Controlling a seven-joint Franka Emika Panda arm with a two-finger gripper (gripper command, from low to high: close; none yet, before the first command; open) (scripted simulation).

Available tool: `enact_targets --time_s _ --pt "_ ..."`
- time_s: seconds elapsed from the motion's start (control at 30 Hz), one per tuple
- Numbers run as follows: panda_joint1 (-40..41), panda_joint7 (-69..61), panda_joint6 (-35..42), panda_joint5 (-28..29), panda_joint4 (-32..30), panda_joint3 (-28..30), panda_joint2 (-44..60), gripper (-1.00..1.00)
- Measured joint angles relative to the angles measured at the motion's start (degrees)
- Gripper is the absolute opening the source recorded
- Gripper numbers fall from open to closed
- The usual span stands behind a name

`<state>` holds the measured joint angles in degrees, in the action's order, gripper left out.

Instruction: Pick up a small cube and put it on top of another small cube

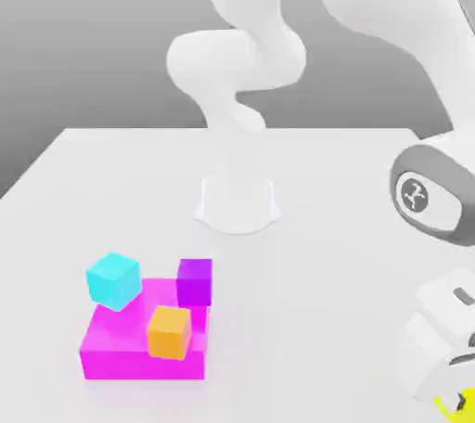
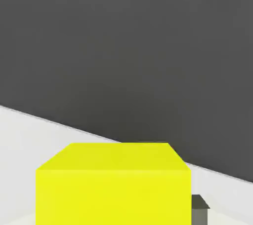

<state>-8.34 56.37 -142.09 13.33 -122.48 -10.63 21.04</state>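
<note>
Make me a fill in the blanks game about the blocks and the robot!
The big flat block on the table is coloured ____. Three small cubes are at that block: one purple, one orange and one ____. The cube down by the robot's tool is coloured ____. Counting every small cube, the yellow one too, there are ____ of them.

Missing words: magenta; cyan; yellow; four

The white arm rises from its base, leaves the exterior view's top and comes back down on the exterior view's right. Its wrist wears a grey band and a round dark emblem. Below, the claw hangs low, partly cut off.
</note>
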Motion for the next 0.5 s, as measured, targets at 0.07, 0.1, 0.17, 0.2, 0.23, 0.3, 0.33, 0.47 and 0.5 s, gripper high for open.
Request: enact_targets --time_s 0.07,0.1,0.17,0.2,0.23,0.3,0.33,0.47,0.5 --pt "3.0 -4.2 0.3 -0.3 -3.7 1.4 -4.2 -1.0" --pt "4.4 -6.4 0.4 -0.6 -5.6 2.1 -6.3 -1.0" --pt "7.1 -11.2 0.6 -1.8 -9.3 3.8 -10.6 -1.0" --pt "8.4 -13.7 0.6 -2.6 -11.2 4.7 -12.7 -1.0" --pt "10.0 -16.4 0.7 -3.4 -13.1 5.6 -14.8 -1.0" --pt "13.8 -21.9 0.8 -5.6 -16.9 7.2 -19.0 -1.0" --pt "15.8 -24.8 0.8 -6.8 -18.7 7.6 -21.0 -1.0" --pt "18.6 -36.2 0.4 -12.3 -25.7 11.3 -27.5 -1.0" --pt "18.7 -37.3 -1.1 -13.0 -26.5 11.6 -26.8 -1.0"
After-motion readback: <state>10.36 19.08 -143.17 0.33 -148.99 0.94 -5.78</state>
